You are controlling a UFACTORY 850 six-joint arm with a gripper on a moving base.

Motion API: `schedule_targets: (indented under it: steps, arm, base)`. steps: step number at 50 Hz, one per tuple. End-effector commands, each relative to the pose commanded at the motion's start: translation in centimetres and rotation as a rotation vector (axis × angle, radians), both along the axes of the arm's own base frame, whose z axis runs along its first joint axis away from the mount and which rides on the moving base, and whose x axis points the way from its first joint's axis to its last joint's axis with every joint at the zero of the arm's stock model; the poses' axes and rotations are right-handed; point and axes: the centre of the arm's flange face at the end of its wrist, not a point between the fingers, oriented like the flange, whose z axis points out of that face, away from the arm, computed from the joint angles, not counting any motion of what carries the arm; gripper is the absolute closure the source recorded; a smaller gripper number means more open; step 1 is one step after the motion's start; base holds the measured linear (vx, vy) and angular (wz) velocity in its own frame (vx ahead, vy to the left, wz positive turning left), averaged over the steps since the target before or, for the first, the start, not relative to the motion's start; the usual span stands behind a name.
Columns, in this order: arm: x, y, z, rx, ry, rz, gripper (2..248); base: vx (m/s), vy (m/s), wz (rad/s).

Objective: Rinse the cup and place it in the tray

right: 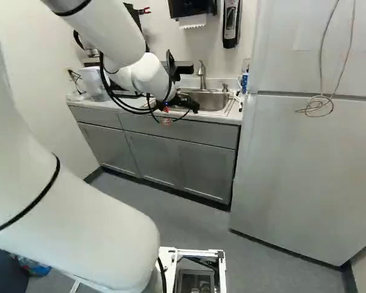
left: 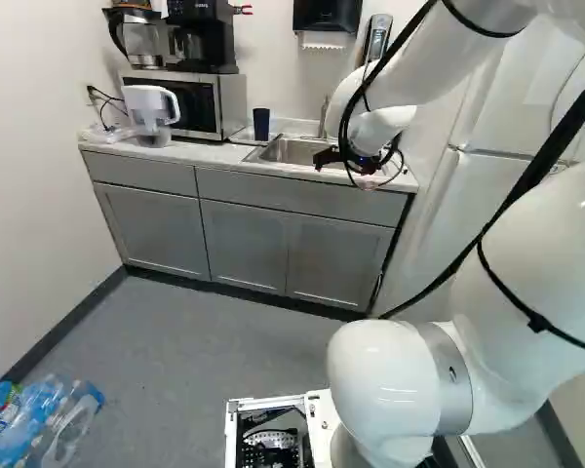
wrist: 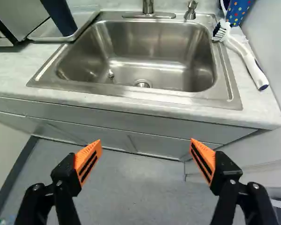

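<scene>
Currently the tool (wrist: 146,143) is hanging with fingers spread and empty before the sink (wrist: 154,96), while the cup (left: 261,124) is standing upright on the tray (wrist: 83,16), farther back and leftward in the left base view.

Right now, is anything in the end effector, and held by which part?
Nothing held; the end effector is open, only air between its pads.

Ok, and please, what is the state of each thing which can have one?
Hand: open
Dark blue cup: standing on the tray
Tap: no running water visible
Brush: lying, head at the sink rim
Cabinet doors: closed
Fridge doors: closed
</scene>
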Motion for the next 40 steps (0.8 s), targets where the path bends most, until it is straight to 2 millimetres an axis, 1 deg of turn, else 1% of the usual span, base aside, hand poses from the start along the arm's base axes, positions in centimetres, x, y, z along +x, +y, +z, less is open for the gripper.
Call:
schedule_targets:
  steps: [15, 28, 40]
  arm:
    - [-2.0, 1.2, -3.6, -0.016, -0.066, 0.024, 3]
    - [-4.3, 2.2, -6.8, -0.029, -0.128, 0.047, 3]
    - [-6.4, 3.0, -9.2, -0.037, -0.178, 0.067, 3]
  base:
    - [0.0, 0.0, 0.0]
    - [0.0, 0.0, 0.0]
    - [0.0, 0.0, 0.0]
